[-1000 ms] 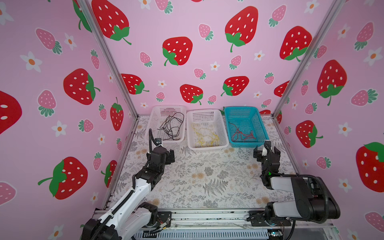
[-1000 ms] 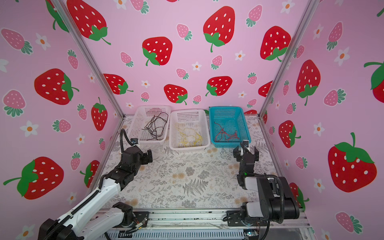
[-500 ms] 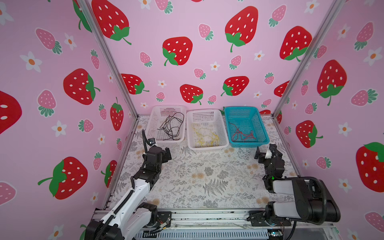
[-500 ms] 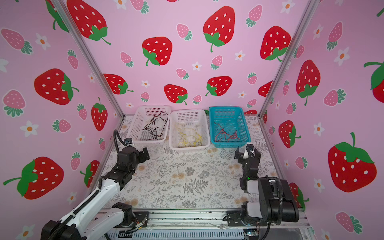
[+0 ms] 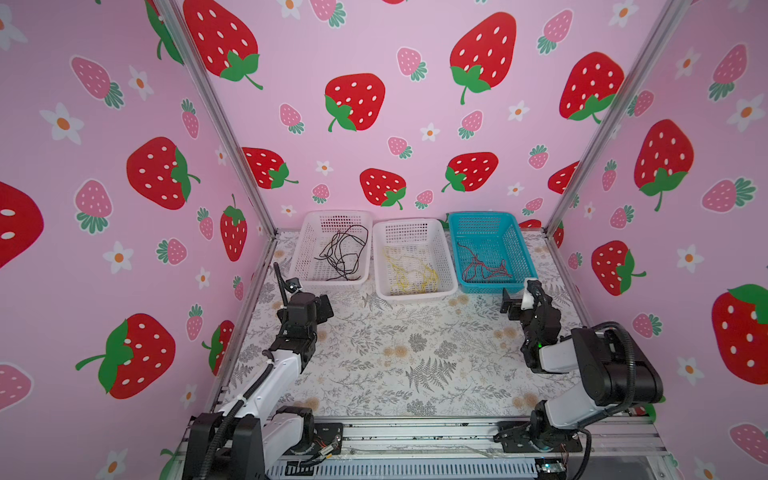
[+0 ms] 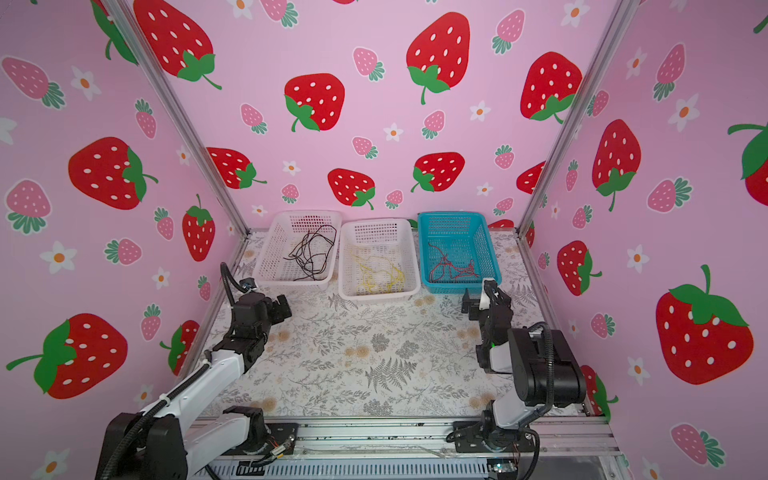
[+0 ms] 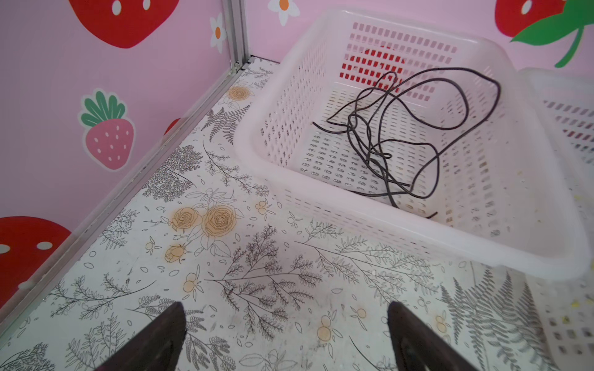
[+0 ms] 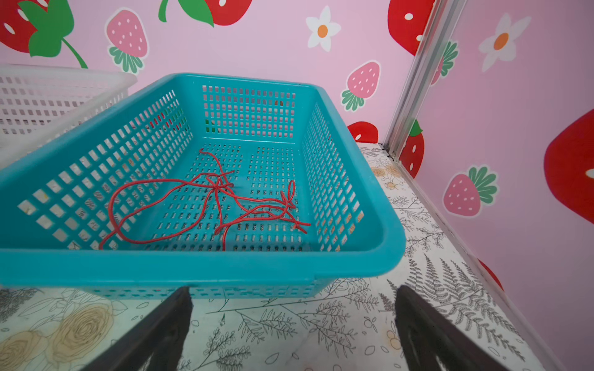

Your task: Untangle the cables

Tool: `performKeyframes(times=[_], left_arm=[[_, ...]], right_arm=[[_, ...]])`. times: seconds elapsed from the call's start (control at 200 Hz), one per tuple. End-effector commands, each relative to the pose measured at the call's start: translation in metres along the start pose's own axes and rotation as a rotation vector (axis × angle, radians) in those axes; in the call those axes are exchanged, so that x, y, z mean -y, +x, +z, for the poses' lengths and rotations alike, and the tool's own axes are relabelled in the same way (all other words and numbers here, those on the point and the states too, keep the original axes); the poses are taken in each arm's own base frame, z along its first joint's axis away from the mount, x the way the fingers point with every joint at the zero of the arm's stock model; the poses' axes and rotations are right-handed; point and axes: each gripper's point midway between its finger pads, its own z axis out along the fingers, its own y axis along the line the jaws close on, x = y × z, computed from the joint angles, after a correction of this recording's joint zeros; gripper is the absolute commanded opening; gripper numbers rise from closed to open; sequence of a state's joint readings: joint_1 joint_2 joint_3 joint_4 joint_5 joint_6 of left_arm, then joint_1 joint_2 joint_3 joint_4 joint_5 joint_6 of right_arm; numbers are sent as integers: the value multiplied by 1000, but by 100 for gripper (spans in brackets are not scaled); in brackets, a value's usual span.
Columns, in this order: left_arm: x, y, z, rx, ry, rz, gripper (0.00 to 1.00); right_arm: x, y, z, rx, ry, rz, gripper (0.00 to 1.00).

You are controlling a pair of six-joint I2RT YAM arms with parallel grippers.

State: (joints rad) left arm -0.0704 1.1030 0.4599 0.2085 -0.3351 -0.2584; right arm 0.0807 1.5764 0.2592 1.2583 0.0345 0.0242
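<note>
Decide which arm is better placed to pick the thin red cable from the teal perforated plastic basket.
Right. The right gripper is open directly before the teal perforated plastic basket holding the thin red cable; the left gripper faces the white plastic basket of black cable.

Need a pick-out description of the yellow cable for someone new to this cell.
Along the pink strawberry-print back wall stands a row of three perforated plastic baskets. Take the middle white basket; the thin yellow cable lies tangled on its floor. Its neighbours hold a black cable in the left white basket and a red cable in the teal basket.
</note>
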Motion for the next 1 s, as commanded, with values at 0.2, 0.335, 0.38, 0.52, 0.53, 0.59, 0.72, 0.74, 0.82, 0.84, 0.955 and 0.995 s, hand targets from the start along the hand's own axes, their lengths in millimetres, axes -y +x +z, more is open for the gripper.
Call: performKeyframes(times=[0.2,0.335,0.38,0.52,0.53,0.59,0.72,0.74,0.82,0.84,0.955,0.995], left_arm=[[2,-14,38,157,29,68,99],[4,0,55,142,50,61,99],[7,6,59,140,66,67,99],[14,11,69,104,84,95,99],[14,11,69,110,83,94,99],[14,12,68,95,81,99,99],[17,12,69,99,64,128,99],[18,11,68,104,59,133,99],[19,12,67,106,61,136,99],[19,12,67,107,60,137,99],[19,12,67,104,61,136,99],[19,12,67,104,61,136,99]], right_arm=[[-2,-3,2,3,11,-27,99],[-2,-3,2,1,11,-27,99],[-2,-3,2,2,9,-26,99],[-2,-4,2,3,8,-27,99],[-2,-3,2,3,8,-27,99],[-2,-4,2,4,9,-26,99],[-2,-3,2,3,9,-27,99],[-2,-4,2,4,9,-27,99],[-2,-3,2,3,10,-27,99],[-2,-4,2,3,9,-27,99],[-2,-4,2,3,9,-26,99],[-2,-4,2,4,9,-27,99]])
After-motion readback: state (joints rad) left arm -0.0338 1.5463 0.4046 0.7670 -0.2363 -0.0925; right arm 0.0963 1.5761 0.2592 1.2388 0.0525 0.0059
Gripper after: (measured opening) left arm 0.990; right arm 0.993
